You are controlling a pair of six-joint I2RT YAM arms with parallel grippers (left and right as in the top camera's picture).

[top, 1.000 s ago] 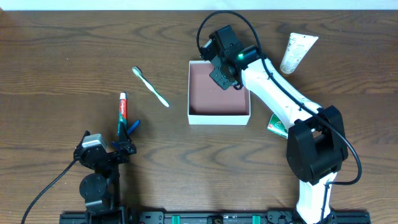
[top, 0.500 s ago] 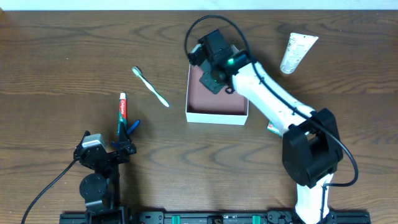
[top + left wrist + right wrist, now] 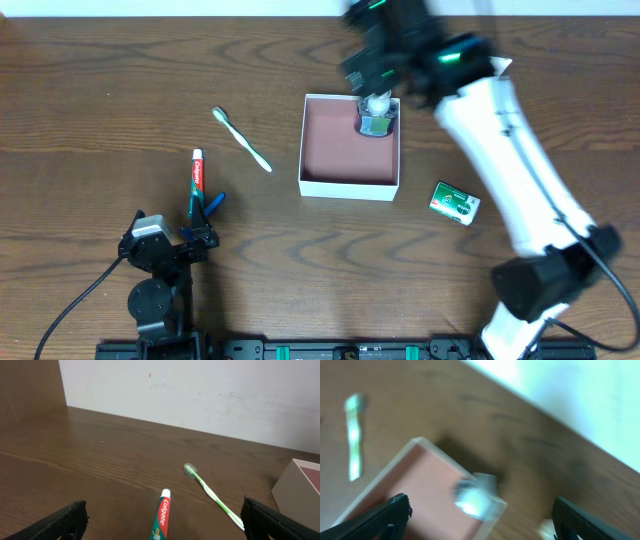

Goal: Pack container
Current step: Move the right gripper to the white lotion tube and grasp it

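The container (image 3: 348, 189), a square white-walled box with a reddish-brown inside, sits mid-table. A small green bottle with a pale cap (image 3: 377, 118) lies in its far right corner. My right gripper (image 3: 374, 62) is blurred, high above that corner, open and holding nothing. In the right wrist view the wide-apart gripper (image 3: 482, 511) looks down on the container (image 3: 376, 479) and the bottle (image 3: 474, 496). My left gripper (image 3: 204, 218) rests open at the near left. The toothpaste tube (image 3: 161, 516) lies on the table between its fingers, untouched.
A green-and-white toothbrush (image 3: 243, 141) lies left of the container, beyond the toothpaste (image 3: 198, 180). A small green packet (image 3: 455, 202) lies right of the container's near corner. The raised right arm (image 3: 510, 160) crosses the right side of the table.
My right gripper opened and let go of the small bottle, which now lies in the container's far right corner. The arm lifted up and back. The container slid slightly left. The left arm stayed still.
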